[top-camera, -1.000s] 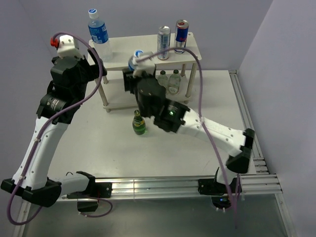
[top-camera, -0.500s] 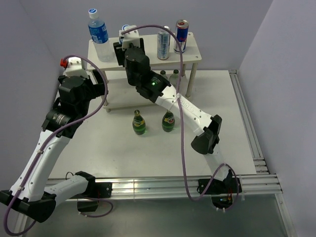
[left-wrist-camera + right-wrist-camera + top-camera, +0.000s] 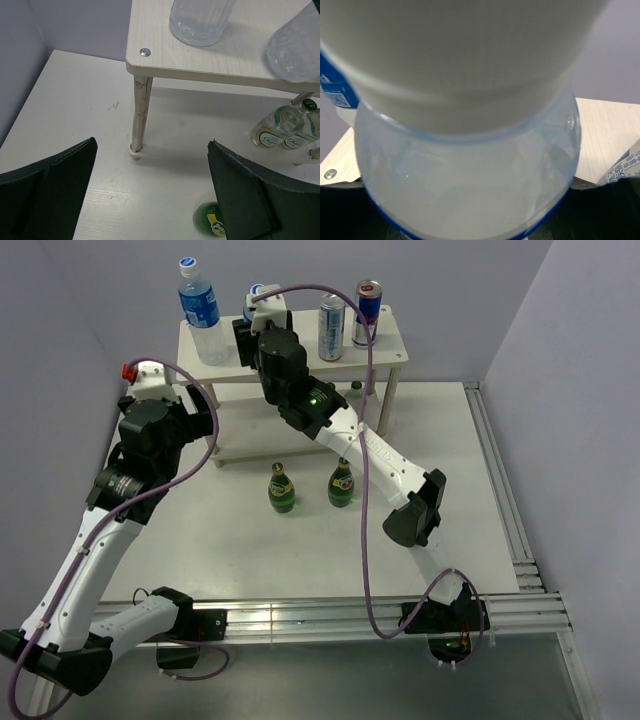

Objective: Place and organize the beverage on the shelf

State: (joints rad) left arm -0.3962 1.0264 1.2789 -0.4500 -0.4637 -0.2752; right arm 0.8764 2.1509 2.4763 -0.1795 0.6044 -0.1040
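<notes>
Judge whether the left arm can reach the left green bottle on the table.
Probably yes: the left gripper is open, and the left green bottle stands on open table nearby, outside the shelf.

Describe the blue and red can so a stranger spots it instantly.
Find the pale wood shelf at the far side of the table. Two cans stand at its top's right end; the blue can, red-topped, is the outer one, its neighbour a silver can.

Bright, even light; soft shadows; bottle (image 3: 470, 165) fills right wrist view, blurred.
</notes>
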